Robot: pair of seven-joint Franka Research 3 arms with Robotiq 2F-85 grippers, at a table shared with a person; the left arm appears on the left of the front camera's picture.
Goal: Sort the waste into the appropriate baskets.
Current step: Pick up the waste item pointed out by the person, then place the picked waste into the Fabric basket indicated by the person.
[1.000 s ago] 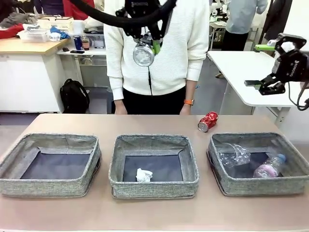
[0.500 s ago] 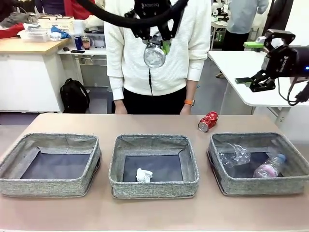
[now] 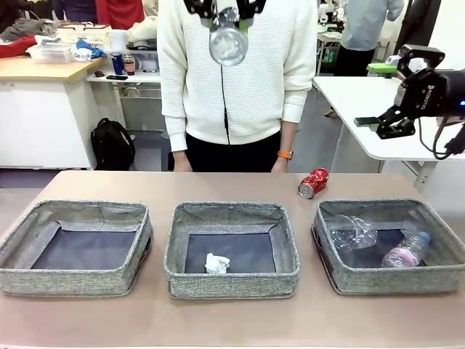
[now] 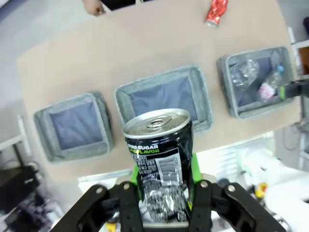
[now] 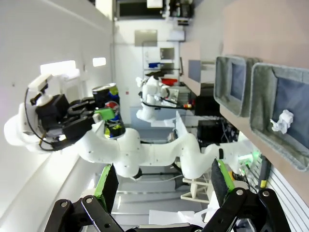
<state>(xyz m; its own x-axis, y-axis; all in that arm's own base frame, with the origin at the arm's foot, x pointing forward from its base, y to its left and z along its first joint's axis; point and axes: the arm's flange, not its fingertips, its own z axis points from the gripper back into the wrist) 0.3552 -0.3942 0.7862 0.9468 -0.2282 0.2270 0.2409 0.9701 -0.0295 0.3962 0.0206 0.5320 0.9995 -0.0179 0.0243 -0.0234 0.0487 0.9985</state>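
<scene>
At the far edge of the surface, the person stands with a hand near the crushed red can. That can lies just behind the right basket. Your open room is the bare strip behind the left basket and the middle basket.

High over the middle basket, your left end effector is clenched on the dark can, with a green pad on either side of its body. The left wrist view looks down past the can onto all three baskets.

The paper ball sits in the middle basket. The clear cup and the pink-labelled bottle lie in the right one.

Your right end effector hangs released over the surface's right part, raised, with its fingers pointing toward picture left, well apart from the waste.
</scene>
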